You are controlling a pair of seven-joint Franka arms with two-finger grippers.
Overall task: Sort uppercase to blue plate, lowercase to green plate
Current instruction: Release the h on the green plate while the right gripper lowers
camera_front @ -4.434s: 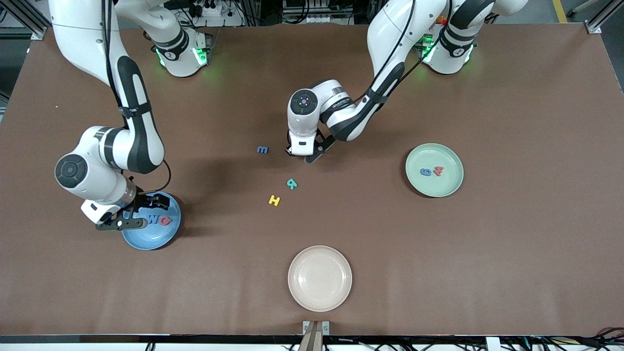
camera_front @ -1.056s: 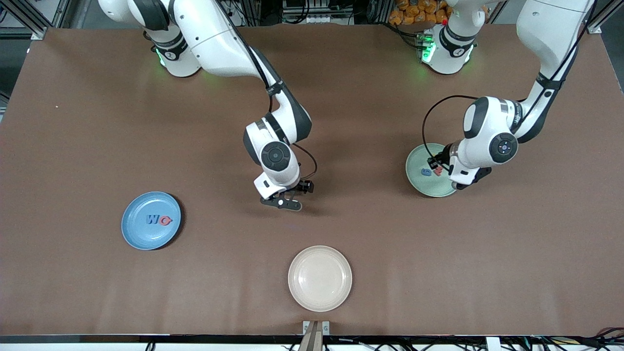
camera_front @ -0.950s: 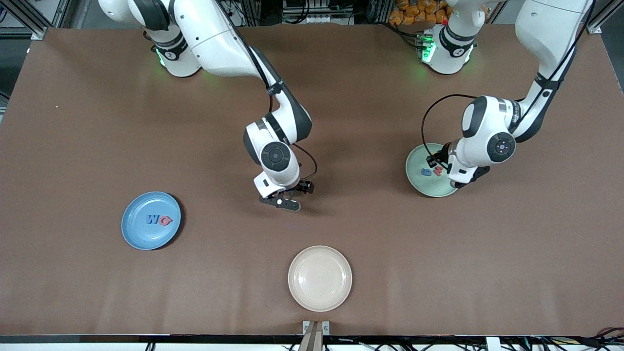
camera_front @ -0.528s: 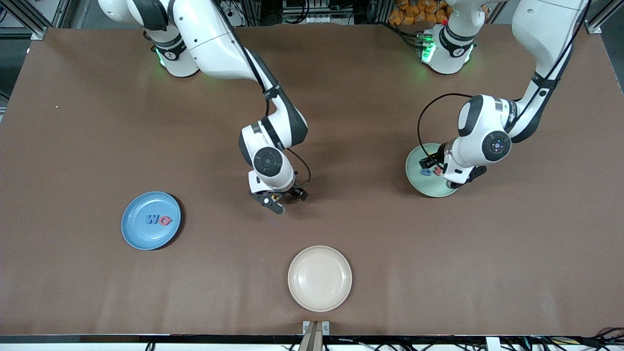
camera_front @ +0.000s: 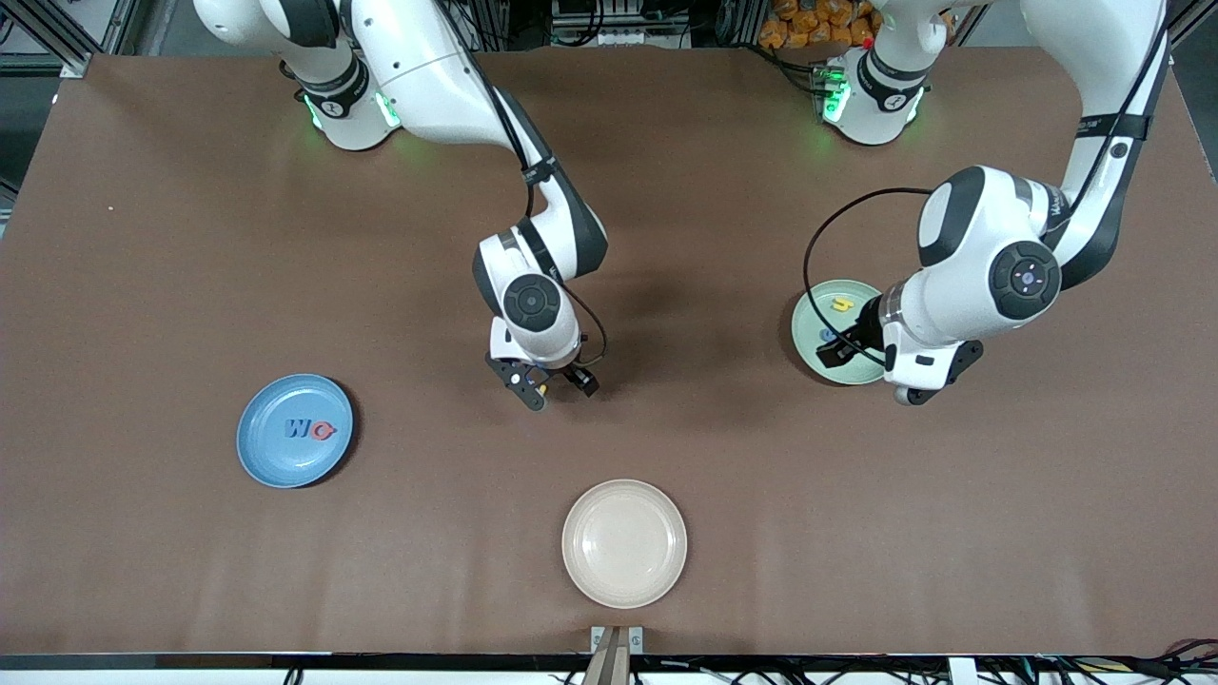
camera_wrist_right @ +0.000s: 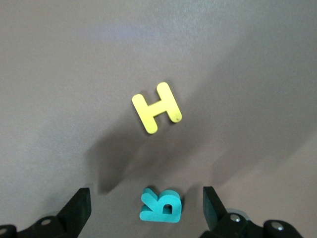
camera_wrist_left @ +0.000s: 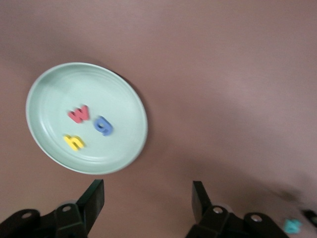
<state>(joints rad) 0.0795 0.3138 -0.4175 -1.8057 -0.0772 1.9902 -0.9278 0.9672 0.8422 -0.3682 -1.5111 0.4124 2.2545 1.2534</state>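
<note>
Two round shallow plates are sitting at the two ends of a brown table (camera_front: pixel 152 238), with a round cream plate (camera_front: pixel 623 542) lying bare between them, nearest the front camera. At the right arm's end, the plain blue plate (camera_front: pixel 276 461) is holding two foam capitals side by side, a blue W (camera_front: pixel 298 429) and a red Q (camera_front: pixel 324 431). At mid-table, the right gripper (camera_front: pixel 552 383) is hanging low over the cloth with its fingers spread wide and gripping nothing; the right wrist view is showing a yellow foam capital H (camera_wrist_right: pixel 157 107) lying flat on the table, with a teal foam capital R (camera_wrist_right: pixel 161 205) just beside it, between the open fingertips (camera_wrist_right: pixel 79 203) and apart from them. Toward the left arm's end, the pale mint-green plate (camera_front: pixel 809 314) is carrying three foam small letters: a yellow h (camera_wrist_left: pixel 74 142), a red letter reading as w or m (camera_wrist_left: pixel 79 114) and a blue g (camera_wrist_left: pixel 103 125), clustered close together near the plate's middle. The left gripper (camera_wrist_left: pixel 147 198) is hovering over the bare table just beside that plate's rim, its fingers parted and empty. Neither the H nor the R is lying on a plate.
</note>
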